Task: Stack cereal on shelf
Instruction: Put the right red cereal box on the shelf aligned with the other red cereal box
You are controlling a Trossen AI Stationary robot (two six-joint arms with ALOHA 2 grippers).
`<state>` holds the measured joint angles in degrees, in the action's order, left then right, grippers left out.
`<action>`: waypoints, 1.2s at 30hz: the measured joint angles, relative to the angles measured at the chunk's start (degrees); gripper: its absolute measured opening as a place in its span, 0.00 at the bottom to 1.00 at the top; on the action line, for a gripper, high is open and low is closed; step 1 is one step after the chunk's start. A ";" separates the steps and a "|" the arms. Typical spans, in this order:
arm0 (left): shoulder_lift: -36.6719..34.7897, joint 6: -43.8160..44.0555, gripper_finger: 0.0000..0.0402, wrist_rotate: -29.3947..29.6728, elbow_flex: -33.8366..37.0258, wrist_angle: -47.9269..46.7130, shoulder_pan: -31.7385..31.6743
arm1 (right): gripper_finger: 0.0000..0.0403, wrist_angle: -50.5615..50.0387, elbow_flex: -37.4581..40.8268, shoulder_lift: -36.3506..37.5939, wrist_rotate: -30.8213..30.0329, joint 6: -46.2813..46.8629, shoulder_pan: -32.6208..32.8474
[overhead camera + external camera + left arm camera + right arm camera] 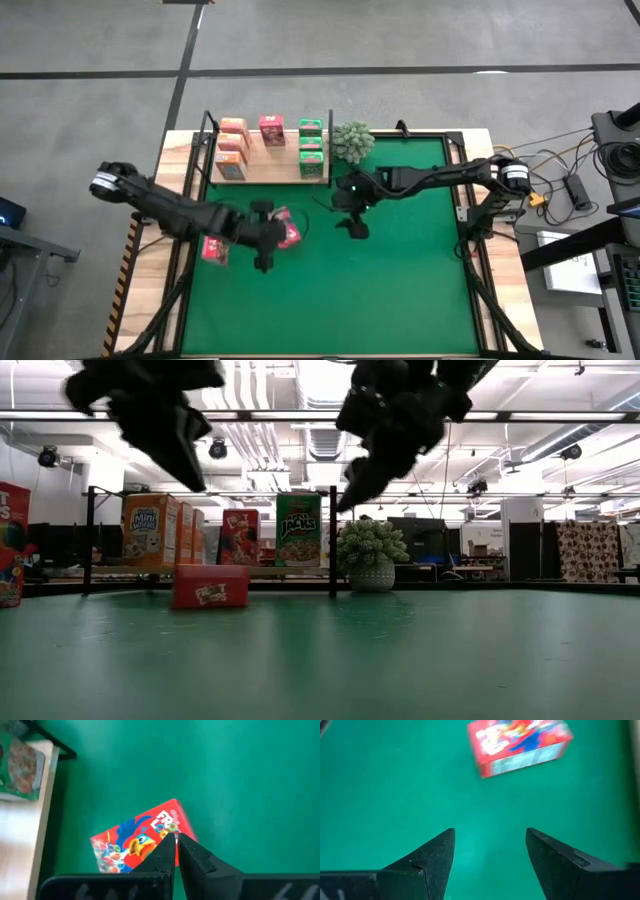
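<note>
A pink-red cereal box (290, 230) lies flat on the green mat; it also shows in the low view (210, 586), the left wrist view (137, 840) and the right wrist view (520, 744). My left gripper (175, 839) is shut and hangs above this box (190, 475), clear of it. My right gripper (490, 837) is open and empty, above the mat to the box's right (352, 225). A second pink-red box (214, 250) stands upright at the mat's left edge. The wood shelf (270, 172) holds orange (232, 150), pink-red (271, 130) and green (311, 148) boxes.
A bushy plant in a pot (352, 140) stands on the mat just right of the shelf's black upright (332, 540). The green mat (400, 290) lies open toward the near edge and the right. Cables and gear sit beyond the table's right edge (575, 185).
</note>
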<state>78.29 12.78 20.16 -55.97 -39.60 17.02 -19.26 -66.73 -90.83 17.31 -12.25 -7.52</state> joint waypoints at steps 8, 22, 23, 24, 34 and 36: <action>1.08 4.71 0.00 5.90 6.78 8.72 5.88 | 0.58 12.82 10.94 -0.07 1.14 7.31 5.39; 4.83 1.74 0.00 6.38 12.61 17.07 7.01 | 0.58 21.94 16.94 -0.05 -15.86 11.63 19.58; 5.61 1.18 0.00 6.42 12.63 17.14 7.01 | 0.58 22.75 17.13 -0.04 -15.85 11.82 20.17; 6.38 0.68 0.00 6.79 12.75 17.10 7.01 | 0.58 23.27 17.25 -0.06 -15.88 12.11 20.69; 14.69 -6.52 0.00 8.24 8.72 49.79 6.31 | 0.58 24.39 17.32 -0.04 -16.09 12.79 22.11; 14.67 -10.39 0.00 7.70 4.46 49.49 6.29 | 0.58 24.25 17.32 -0.04 -16.10 13.32 22.03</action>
<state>92.96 2.39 27.86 -51.51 9.90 23.31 4.99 -49.41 -90.87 1.22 1.06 14.50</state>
